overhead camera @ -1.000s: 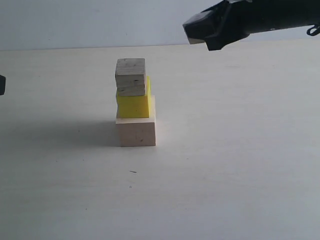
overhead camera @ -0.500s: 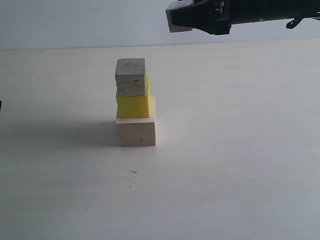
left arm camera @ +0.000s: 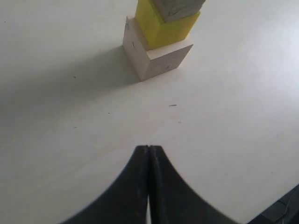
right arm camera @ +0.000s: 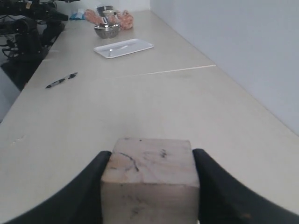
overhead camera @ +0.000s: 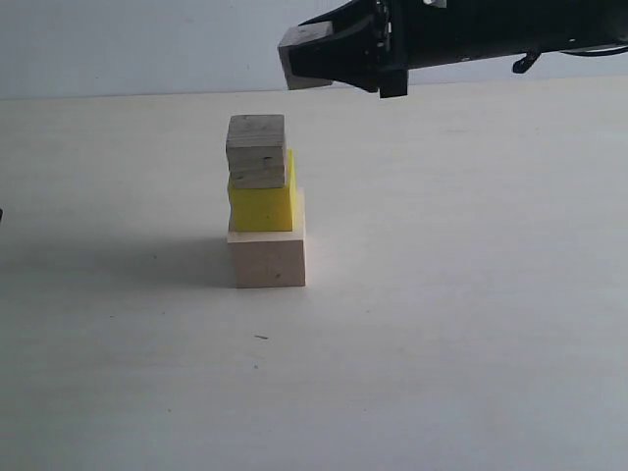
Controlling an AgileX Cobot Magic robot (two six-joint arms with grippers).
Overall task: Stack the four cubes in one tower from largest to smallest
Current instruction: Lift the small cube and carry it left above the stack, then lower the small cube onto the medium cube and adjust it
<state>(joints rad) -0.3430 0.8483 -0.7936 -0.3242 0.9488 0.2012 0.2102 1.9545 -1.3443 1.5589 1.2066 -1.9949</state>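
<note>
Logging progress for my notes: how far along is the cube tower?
Done: pale base cube, yellow cube and grainy cube are stacked. In hand: the right gripper holds the smallest cube, higher than those three, beside them. Left: setting it on top.

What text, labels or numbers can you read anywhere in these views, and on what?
None readable.
Stacked pale base cube, yellow cube, grainy cube: no lettering, only wood grain.
Small cube in the right gripper: dark marks and grain, no text.
Tray, pen and the clutter behind them: too small to show any print.
</note>
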